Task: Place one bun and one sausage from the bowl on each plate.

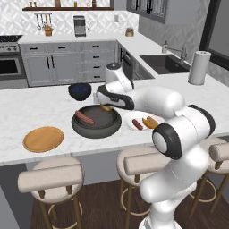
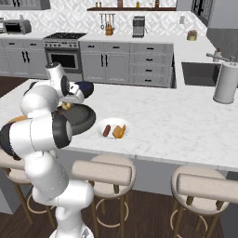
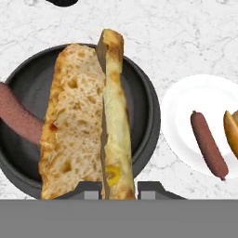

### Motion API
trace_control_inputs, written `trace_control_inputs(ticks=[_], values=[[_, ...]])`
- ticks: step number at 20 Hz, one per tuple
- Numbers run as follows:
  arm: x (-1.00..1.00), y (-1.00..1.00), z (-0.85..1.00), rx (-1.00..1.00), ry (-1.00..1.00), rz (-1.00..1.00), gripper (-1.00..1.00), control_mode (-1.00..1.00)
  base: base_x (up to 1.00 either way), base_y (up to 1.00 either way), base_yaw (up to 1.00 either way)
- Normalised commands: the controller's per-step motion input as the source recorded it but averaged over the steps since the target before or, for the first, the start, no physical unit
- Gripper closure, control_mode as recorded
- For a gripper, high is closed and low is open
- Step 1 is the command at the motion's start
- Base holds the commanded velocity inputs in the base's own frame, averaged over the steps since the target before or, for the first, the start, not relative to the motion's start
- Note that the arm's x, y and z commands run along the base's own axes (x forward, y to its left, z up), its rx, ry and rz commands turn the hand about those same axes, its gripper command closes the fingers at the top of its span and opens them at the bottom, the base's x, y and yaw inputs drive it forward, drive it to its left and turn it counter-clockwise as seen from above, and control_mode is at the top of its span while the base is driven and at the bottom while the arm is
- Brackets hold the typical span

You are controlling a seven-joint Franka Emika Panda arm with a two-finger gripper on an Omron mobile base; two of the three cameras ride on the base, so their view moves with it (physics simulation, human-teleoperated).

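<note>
Bun (image 3: 88,125), split open and clamped in the hand (image 3: 120,188), hangs over the dark bowl (image 3: 144,111) with its long axis running from 6 to 12 o'clock, while the bare wooden plate (image 1: 43,138) it probably wants lies farther off at the bowl's 8 o'clock on the counter (image 1: 27,107).

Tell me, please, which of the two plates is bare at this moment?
The tan wooden plate, left of the dark bowl, is bare; the white plate carries a sausage and a bun.
</note>
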Motion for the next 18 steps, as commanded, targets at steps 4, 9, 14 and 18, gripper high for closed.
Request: trace_control_inputs(ticks=[4, 9, 14, 18], values=[[-0.23, 0.00, 0.17, 0.00, -0.05, -0.01, 1.00, -1.00, 0.00, 0.00, 0.00], [0.00, 0.00, 0.00, 0.00, 0.00, 0.00, 1.00, -1.00, 0.00, 0.00, 0.00], [0.00, 0.09, 0.00, 0.00, 0.00, 0.00, 1.00, 1.00, 0.00, 0.41, 0.00], [0.00, 0.00, 0.00, 0.00, 0.00, 0.00, 1.00, 1.00, 0.00, 0.88, -0.01]])
